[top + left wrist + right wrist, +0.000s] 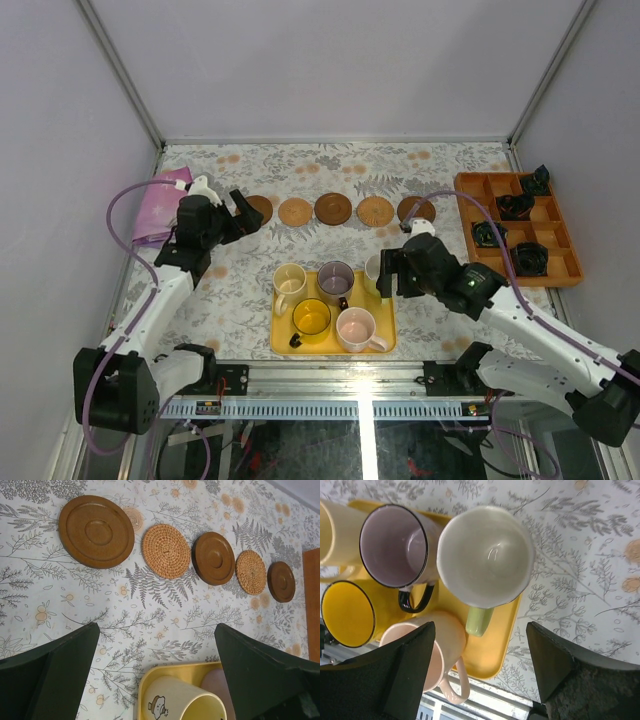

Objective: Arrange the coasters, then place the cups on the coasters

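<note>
Five coasters (333,208) in a row across far table (440,170), cups (312,316) clustered on yellow tray (283,345), left claw (156,630) spread wide near row's left end, right claw (480,627) apart over pale cup (487,555).

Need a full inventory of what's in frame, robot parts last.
coasters: 5, dark brown alternating with woven tan, row across far middle of table
cups: 5, cream, grey-purple, pale greenish white, yellow, pink, all on yellow tray
yellow tray: 1, yellow, near middle
orange tray: 1, orange, compartmented, far right
black objects: 4, black, in orange tray compartments
purple cloth: 1, purple, far left
tablecloth: 1, pale floral, covers table
left fingers: 2, black, open, above row's left end
right fingers: 2, black, open, over greenish-white cup
</note>
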Controlling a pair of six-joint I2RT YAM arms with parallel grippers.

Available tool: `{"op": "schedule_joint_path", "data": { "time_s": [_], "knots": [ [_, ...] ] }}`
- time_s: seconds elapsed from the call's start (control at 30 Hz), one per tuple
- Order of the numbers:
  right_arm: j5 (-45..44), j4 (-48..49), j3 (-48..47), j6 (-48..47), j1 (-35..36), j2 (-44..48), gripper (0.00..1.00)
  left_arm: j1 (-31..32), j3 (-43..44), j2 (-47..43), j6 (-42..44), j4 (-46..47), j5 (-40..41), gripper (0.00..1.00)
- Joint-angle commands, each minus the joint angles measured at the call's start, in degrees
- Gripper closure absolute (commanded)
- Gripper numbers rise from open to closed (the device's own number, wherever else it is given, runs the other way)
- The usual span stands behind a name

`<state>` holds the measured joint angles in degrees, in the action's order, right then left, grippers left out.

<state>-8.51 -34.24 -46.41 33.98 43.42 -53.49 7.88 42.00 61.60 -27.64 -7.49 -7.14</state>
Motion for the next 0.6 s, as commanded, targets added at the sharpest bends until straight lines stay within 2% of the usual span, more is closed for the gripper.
{"op": "schedule_joint_path", "data": {
  "time_s": [0.0,0.2,0.57],
  "knots": [
    [-3.6,-0.5,-0.7,3.4,5.1,-2.4,0.18,-0.1,0.8,-0.2,1.6,1.2,-0.2,0.00],
    [-6.0,-1.9,-1.5,4.8,8.8,-7.0,0.16,-0.1,0.1,-1.7,1.8,1.4,1.7,0.00],
    [-10.4,-0.8,-0.5,7.5,9.0,-12.8,0.19,-0.1,0.2,-1.3,2.3,0.7,3.6,0.00]
  ]
}}
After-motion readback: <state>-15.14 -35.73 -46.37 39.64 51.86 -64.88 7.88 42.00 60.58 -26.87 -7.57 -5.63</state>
